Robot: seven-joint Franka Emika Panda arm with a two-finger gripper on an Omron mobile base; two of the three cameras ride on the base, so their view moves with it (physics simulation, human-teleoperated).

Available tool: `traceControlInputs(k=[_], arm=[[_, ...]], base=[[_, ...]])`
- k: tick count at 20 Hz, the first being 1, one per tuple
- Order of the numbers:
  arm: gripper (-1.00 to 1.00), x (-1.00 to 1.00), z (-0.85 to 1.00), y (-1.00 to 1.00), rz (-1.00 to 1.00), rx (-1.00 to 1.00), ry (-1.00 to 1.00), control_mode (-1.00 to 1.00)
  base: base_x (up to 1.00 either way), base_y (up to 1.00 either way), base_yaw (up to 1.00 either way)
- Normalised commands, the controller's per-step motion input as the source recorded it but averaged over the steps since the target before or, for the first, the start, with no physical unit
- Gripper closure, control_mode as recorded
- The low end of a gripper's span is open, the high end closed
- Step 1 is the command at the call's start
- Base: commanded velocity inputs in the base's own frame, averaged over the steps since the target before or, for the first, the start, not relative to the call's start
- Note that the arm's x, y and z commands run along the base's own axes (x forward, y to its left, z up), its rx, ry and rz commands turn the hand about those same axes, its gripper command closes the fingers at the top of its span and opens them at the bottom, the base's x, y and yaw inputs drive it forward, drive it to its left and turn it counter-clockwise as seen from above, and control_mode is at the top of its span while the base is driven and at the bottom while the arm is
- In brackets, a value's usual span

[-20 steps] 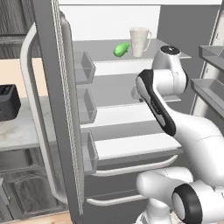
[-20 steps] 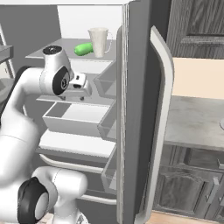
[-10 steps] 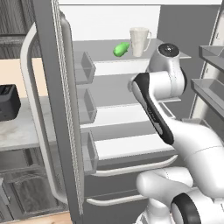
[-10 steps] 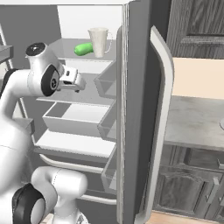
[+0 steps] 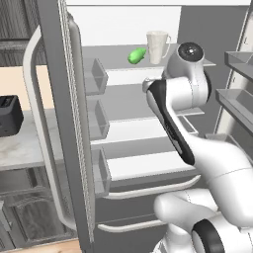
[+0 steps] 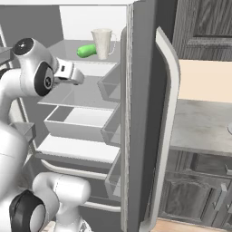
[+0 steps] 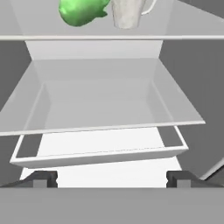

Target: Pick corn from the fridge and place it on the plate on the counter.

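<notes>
Jaws spread, empty; two-finger gripper (image 7: 112, 178) faces grey glass fridge (image 5: 69, 148) shelves, reaching phase. Next: rise toward bright green smooth corn (image 7: 81, 11) beside white mug (image 7: 129, 13).

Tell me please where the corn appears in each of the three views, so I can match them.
Left base view: the corn lies on the fridge's top shelf, left of the white mug.
Right base view: upper left, again left of the mug.
Hand view: top edge, left of the mug.
Shared landmark: the mug.
</notes>
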Motion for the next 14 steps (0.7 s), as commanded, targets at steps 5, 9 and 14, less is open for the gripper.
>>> traceControlInputs(k=[5,9,14], arm=[[-1.0,0.0,0.41,0.03,0.0,0.02,-0.15,-1.0],[-1.0,0.0,0.38,0.07,0.0,0.01,-0.19,-1.0],[-1.0,0.0,0.36,0.11,0.0,0.0,-0.16,-1.0]], base=[[0.0,0.0,0.0],[0.0,0.0,0.0],[0.0,0.0,0.0]])
